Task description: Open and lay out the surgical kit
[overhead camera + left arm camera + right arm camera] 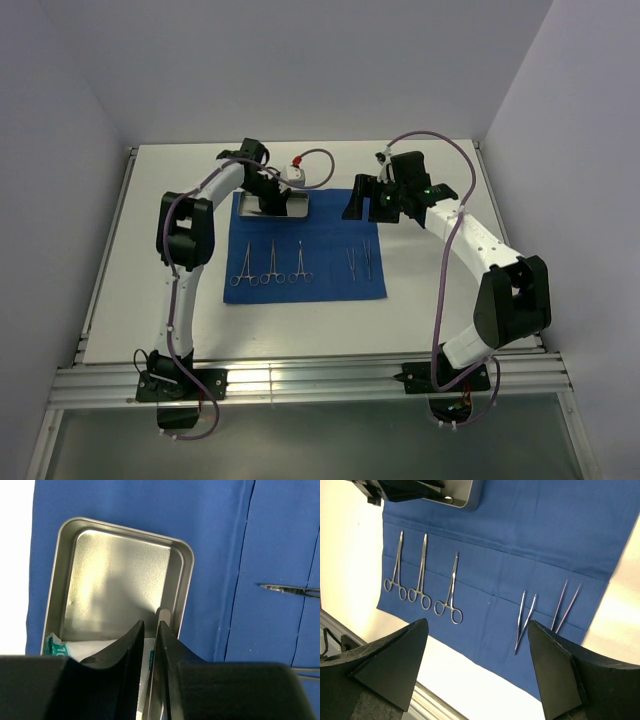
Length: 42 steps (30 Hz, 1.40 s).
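The blue cloth (330, 225) lies spread flat on the table (440, 300). The steel tray (60, 580) sits at the cloth's 11 o'clock corner. Over the tray, the left gripper (150, 625) has its jaws parted around a slim steel instrument (163, 614), with the white-green packet (54, 647) in the tray beside it. Three ring-handled clamps (422, 570) lie in a row toward 8 o'clock, and two tweezers (525, 620) toward 4 o'clock (all apart from one another). The right gripper (477, 625) hovers near 1 o'clock, its jaws wide and holding nothing.
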{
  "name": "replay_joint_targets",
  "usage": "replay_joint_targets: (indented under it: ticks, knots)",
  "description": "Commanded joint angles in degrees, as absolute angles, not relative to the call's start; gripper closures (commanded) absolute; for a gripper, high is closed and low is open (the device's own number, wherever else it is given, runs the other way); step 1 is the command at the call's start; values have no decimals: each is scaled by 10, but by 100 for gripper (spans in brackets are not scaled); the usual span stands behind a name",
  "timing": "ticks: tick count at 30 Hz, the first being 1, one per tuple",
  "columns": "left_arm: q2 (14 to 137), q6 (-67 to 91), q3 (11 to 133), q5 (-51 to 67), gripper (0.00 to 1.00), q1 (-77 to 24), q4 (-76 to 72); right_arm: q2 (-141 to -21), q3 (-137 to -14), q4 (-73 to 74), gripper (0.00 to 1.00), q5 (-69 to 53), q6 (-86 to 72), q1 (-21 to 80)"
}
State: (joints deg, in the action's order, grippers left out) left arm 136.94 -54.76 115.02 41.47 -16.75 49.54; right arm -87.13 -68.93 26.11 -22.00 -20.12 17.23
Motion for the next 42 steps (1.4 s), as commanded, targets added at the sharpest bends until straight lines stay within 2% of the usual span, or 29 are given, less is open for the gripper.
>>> replay_joint_targets:
  ticks: [1,10,13,15,25,29,34,39,42]
  knots:
    - [1371,-587,1175,404,76,-172,525,-869,-690,243,12,-223,-209,165]
    - [1375,-548,1158,350,86,-177,468,-882,-692,245,13,-234,-214,160]
    - [1368,-548,1151,352,90,-177,452,-882,-692,244,13,-236,-214,159]
    - [1359,-553,1142,365,90,-176,446,-882,-690,245,13,-238,-214,159]
    - [1266,-511,1143,418,78,-171,391,-878,-686,243,13,-249,-215,158]
    - [1238,-500,1160,430,79,-159,386,-878,-689,244,13,-251,-212,158]
    - [1253,-506,1166,399,77,-145,449,-878,-691,246,12,-245,-214,159]
    - [1244,-323,1104,324,68,-142,375,-882,-690,249,12,-238,-220,159]
    - [1199,-205,1018,303,61,-140,285,-883,-692,249,12,-236,-220,160]
